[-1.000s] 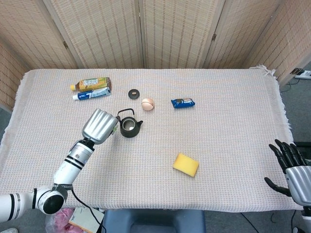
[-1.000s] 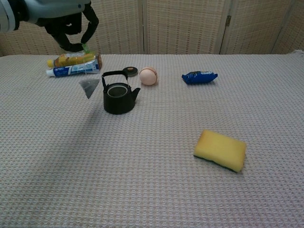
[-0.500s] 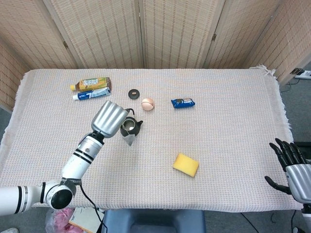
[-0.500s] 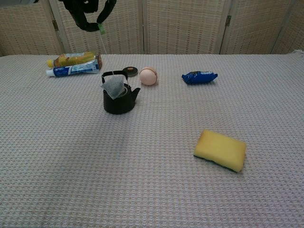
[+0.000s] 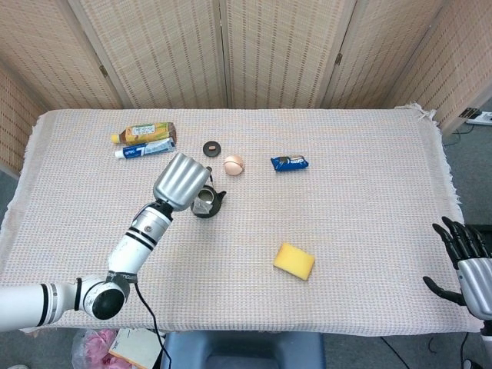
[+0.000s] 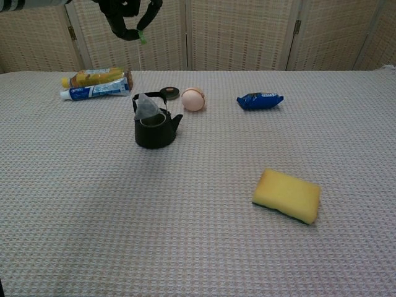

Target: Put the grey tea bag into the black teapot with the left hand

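Left hand (image 6: 127, 15) pinches the green tag high up, and the grey tea bag (image 6: 146, 107) dangles right at the black teapot (image 6: 153, 129) mouth. Best move now: let the swing settle, lower straight down, then release. Right hand (image 5: 465, 265) idles, fingers spread.

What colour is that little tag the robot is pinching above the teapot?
Green. The tag, held by the left hand, shows best in the chest view.

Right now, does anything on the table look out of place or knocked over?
Nothing looks spilled or damaged. The black teapot stands upright with its lid lying apart behind it. The grey tea bag hangs at the pot's mouth from the left hand.
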